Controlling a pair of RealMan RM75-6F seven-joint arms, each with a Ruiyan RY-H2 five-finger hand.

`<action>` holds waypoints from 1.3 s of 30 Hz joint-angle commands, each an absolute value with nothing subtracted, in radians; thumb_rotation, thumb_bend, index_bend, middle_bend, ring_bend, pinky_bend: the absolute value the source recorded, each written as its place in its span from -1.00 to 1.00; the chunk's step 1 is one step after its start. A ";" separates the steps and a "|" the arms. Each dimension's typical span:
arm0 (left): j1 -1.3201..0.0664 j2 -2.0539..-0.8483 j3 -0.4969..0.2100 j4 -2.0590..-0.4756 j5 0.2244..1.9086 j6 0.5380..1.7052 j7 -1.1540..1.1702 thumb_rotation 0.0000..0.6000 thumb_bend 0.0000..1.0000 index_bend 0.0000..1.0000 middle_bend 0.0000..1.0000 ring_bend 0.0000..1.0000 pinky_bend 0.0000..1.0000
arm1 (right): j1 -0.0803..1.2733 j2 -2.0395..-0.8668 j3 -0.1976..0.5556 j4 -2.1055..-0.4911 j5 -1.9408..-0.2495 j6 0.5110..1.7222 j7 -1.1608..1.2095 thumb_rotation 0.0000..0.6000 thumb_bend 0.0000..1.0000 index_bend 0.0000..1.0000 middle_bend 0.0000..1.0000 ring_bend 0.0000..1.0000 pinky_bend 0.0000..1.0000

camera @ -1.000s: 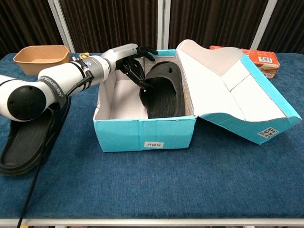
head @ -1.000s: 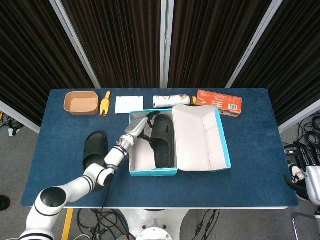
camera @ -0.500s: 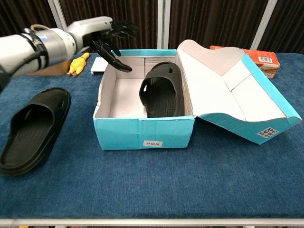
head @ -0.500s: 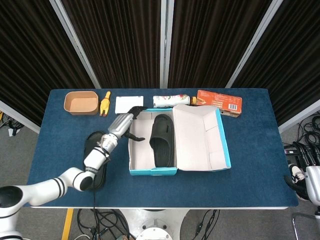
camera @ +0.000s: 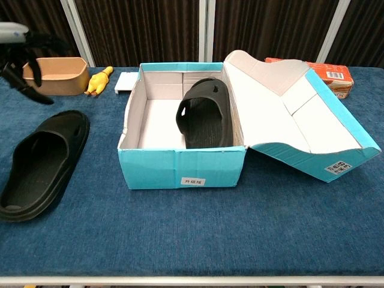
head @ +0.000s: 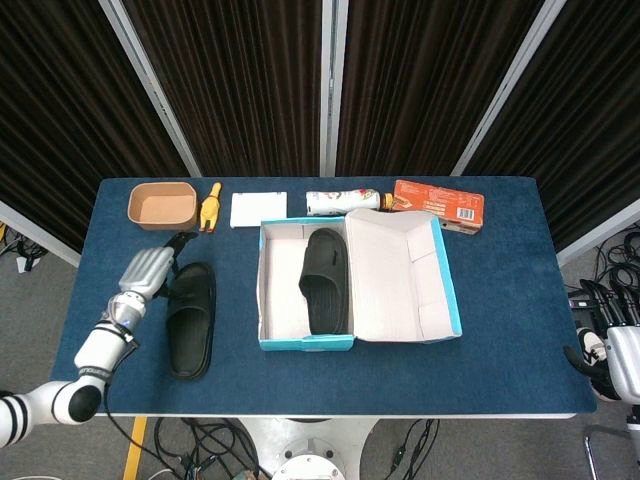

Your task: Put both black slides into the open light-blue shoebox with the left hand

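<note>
While one black rubber slide lies inside open light-blue cardboard shoebox, against right wall, second black rubber slide lies flat on blue tablecloth, left of box, apart from it. Box lid folded open to right. Left hand hovers above tablecloth just beside second slide's far end, fingers spread, holding nothing. Right hand at far right table edge; grasp state cannot be determined. Tan tray, yellow rubber chicken toy, orange carton along far edge.
</note>
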State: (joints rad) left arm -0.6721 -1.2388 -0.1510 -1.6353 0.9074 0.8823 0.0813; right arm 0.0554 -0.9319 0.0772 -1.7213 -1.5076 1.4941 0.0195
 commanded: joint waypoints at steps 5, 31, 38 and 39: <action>-0.670 -1.260 -0.087 -1.649 0.798 0.830 0.158 1.00 -1.00 -0.83 -0.87 0.19 0.50 | 0.060 -0.938 0.074 -1.711 -1.512 1.488 0.028 1.00 -0.76 -1.00 -0.77 -1.00 -0.87; -0.712 -1.347 -0.149 -1.474 0.540 0.730 0.110 1.00 -1.00 0.07 0.10 0.69 0.80 | 0.041 -0.949 0.067 -1.695 -1.514 1.517 0.052 1.00 -0.76 -1.00 -0.77 -1.00 -0.87; -0.588 -1.279 -0.313 -1.554 0.728 0.841 -0.195 1.00 -1.00 0.08 0.11 0.69 0.80 | 0.038 -0.948 0.066 -1.690 -1.514 1.520 0.057 1.00 -0.76 -1.00 -0.77 -1.00 -0.87; -0.573 -1.279 -0.346 -1.562 0.767 0.850 -0.265 1.00 -1.00 0.09 0.11 0.68 0.80 | 0.039 -0.948 0.066 -1.690 -1.516 1.520 0.056 1.00 -0.76 -1.00 -0.77 -1.00 -0.87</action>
State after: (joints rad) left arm -0.6373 -1.3072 -0.2502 -1.5214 0.6611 0.7942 -0.1091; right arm 0.0385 -0.9477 0.0664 -1.6904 -1.5162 1.5203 0.0565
